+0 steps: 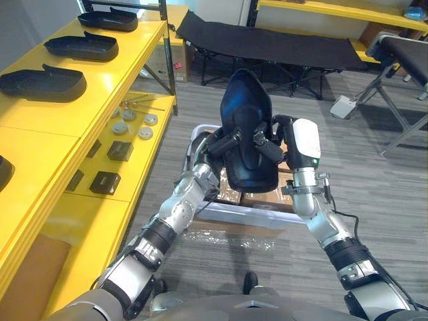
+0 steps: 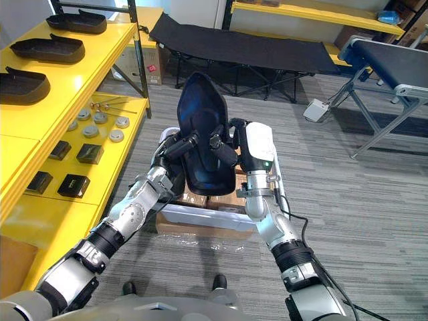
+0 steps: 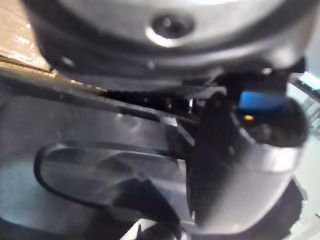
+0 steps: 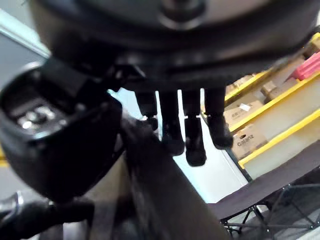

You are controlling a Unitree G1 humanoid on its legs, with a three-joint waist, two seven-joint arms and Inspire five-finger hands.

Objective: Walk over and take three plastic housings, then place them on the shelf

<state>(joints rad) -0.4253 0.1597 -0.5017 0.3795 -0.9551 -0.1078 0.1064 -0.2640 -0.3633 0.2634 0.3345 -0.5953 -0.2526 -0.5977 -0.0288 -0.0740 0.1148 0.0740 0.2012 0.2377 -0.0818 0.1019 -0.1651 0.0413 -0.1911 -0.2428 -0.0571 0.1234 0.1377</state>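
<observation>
I hold a black plastic housing [image 1: 246, 127] upright in front of me with both hands. My left hand [image 1: 224, 144] grips its left edge with curled fingers. From the other side my right hand [image 1: 302, 142], which has a white cover, lays its thumb across the front, its fingers behind. In the left wrist view the thumb [image 3: 240, 165] presses on the housing's glossy shell [image 3: 100, 165]. In the right wrist view the fingers [image 4: 192, 130] hang over the housing's rim [image 4: 165, 195]. Four more housings [image 1: 43, 83] [image 1: 81, 45] [image 1: 108, 20] lie in a row on the yellow shelf [image 1: 40, 140] to my left.
A white-rimmed bin [image 1: 234, 212] with cardboard boxes stands on the floor under my hands. The shelf's lower level [image 1: 134, 167] holds small black boxes and round discs. A black folding cot [image 1: 267, 43] is ahead, a bench [image 1: 408, 53] at the right, and a white box [image 1: 344, 105] on the floor.
</observation>
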